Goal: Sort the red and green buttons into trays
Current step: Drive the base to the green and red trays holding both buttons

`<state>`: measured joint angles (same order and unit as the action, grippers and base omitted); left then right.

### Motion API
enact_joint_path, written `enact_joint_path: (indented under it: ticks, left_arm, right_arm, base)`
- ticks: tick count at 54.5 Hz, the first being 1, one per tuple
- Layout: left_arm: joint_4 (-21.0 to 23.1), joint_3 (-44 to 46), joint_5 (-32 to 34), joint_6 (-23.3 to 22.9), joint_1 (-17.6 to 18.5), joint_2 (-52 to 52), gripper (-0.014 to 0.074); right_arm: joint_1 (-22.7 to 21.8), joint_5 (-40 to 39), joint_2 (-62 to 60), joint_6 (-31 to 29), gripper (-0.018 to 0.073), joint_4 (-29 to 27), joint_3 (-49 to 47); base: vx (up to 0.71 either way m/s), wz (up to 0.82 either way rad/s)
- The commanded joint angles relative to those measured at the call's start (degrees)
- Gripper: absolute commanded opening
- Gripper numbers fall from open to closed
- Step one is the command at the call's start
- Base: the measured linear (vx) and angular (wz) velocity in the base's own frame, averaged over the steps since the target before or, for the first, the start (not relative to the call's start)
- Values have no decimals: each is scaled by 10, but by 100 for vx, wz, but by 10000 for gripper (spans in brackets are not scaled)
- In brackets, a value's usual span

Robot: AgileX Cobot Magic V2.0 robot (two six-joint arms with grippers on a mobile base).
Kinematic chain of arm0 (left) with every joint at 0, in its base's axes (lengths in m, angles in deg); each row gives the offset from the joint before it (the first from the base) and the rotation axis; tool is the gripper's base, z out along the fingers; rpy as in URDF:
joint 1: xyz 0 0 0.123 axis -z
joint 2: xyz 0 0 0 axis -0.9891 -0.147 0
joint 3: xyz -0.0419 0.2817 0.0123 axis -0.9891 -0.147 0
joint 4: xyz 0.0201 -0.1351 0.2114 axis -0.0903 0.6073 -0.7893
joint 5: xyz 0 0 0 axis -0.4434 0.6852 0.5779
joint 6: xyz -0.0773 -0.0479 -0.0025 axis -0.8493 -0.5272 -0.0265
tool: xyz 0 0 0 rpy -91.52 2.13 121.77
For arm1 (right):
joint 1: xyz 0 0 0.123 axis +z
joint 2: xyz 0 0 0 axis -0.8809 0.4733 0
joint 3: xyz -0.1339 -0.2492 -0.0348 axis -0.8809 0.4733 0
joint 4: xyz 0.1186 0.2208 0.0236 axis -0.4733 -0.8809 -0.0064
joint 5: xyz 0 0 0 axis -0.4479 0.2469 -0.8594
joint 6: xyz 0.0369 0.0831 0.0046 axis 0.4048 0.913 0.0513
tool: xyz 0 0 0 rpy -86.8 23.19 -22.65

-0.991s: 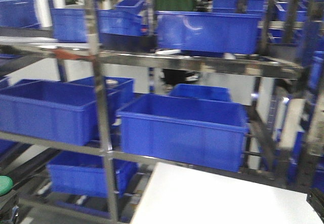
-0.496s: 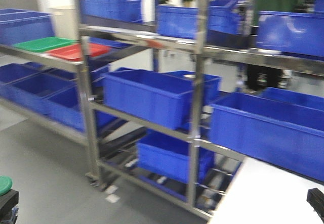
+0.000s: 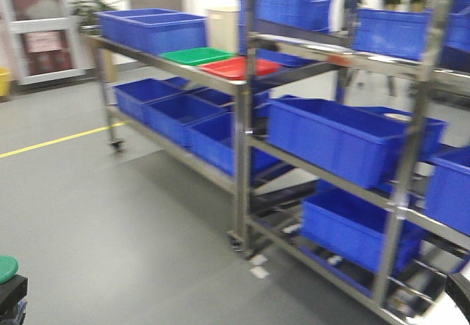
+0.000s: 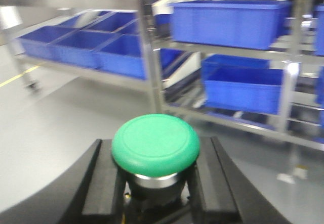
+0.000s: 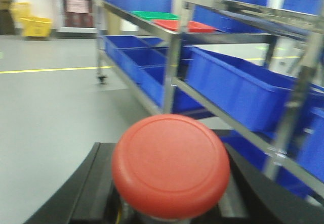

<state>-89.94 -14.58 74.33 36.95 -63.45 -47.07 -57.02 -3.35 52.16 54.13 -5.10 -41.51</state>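
Observation:
The green button [image 4: 155, 144] sits between the black fingers [image 4: 104, 183] of my left gripper [image 4: 157, 181], which is shut on its dark base. Its cap also peeks in at the front view's lower left corner, green button [image 3: 6, 268]. My right gripper [image 5: 169, 198] is shut on the red button [image 5: 170, 164], whose cap hides most of the jaws. The green tray [image 3: 197, 56] and the red tray [image 3: 239, 67] lie side by side on the top shelf of a steel rack, some way ahead. Both also show in the wrist views: green tray [image 5: 154, 15], red tray [image 5: 185, 26].
Steel racks [image 3: 242, 156] hold many deep blue crates [image 3: 334, 138] on every level. A cream tub [image 3: 220, 28] stands behind the trays. Grey floor with a yellow line [image 3: 59, 140] lies to the left. A yellow bin [image 5: 33, 24] stands far back.
The whole view has swung left: the racks slid to the right, the trays moved from upper left toward the centre, and the white table has almost left the frame. Both buttons stay gripped.

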Motion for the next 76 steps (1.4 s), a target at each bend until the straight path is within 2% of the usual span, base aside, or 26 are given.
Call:
enact_joint_path:
  ticks: [1, 42, 76]
  left_arm:
    - [5, 18, 46, -5, 1, 5, -6]
    - [5, 18, 46, -5, 1, 5, -6]
    - [5, 18, 46, -5, 1, 5, -6]
  right_arm:
    - [-2, -30, -1, 2, -8, -1, -18]
    - [-2, -28, -1, 2, -8, -1, -18]
    - [-2, -29, -1, 2, -8, -1, -18]
  base:
    - [-12, 60]
    - [2, 61]
    - [30, 18]
